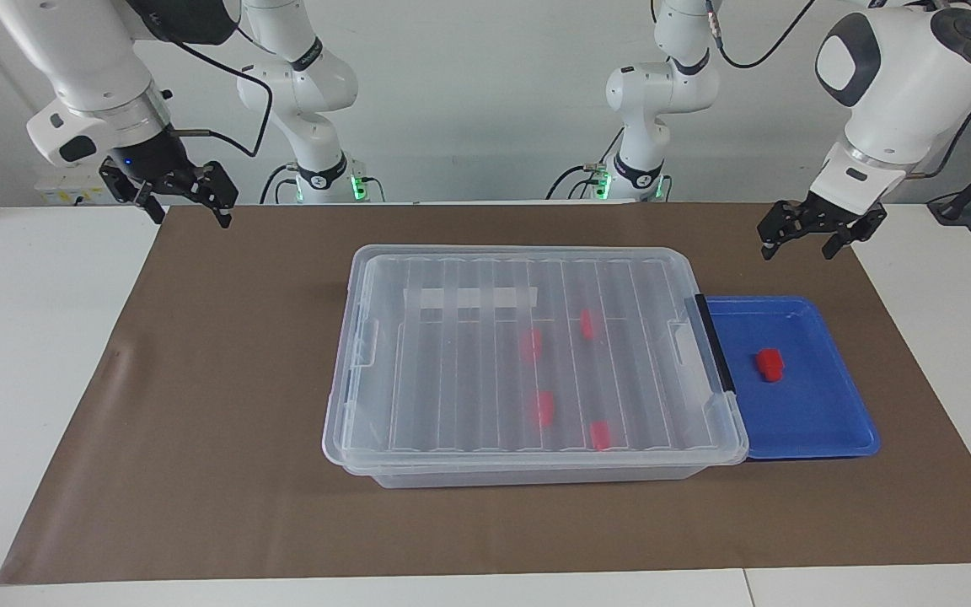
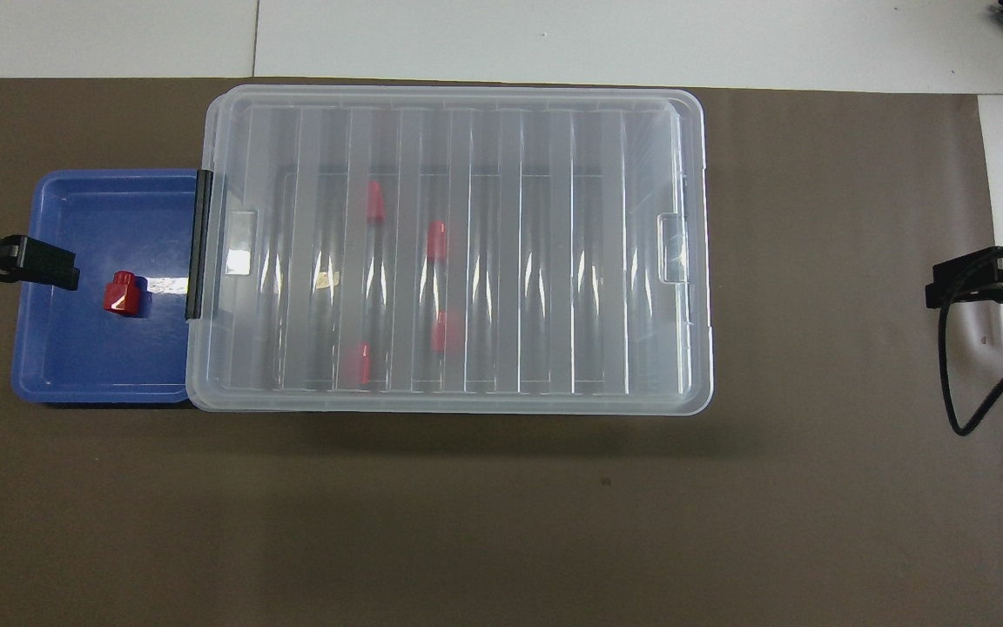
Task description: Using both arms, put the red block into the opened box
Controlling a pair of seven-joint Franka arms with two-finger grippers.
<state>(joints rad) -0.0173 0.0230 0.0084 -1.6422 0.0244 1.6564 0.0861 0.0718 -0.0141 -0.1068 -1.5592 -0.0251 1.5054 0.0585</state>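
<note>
Facing view: closest in, the brown mat covers my worktop, and on it sits the box, lid on, four red blocks inside. Beside it, the red block lies in the blue tray. My left gripper and right gripper hang spread, empty.

Overhead view: my left gripper hovers over the tray's edge, fingers parted; my right gripper waits over the mat's right-arm end.

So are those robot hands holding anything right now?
Nothing. The left gripper and right gripper hang open and empty; the red block lies in the blue tray.
</note>
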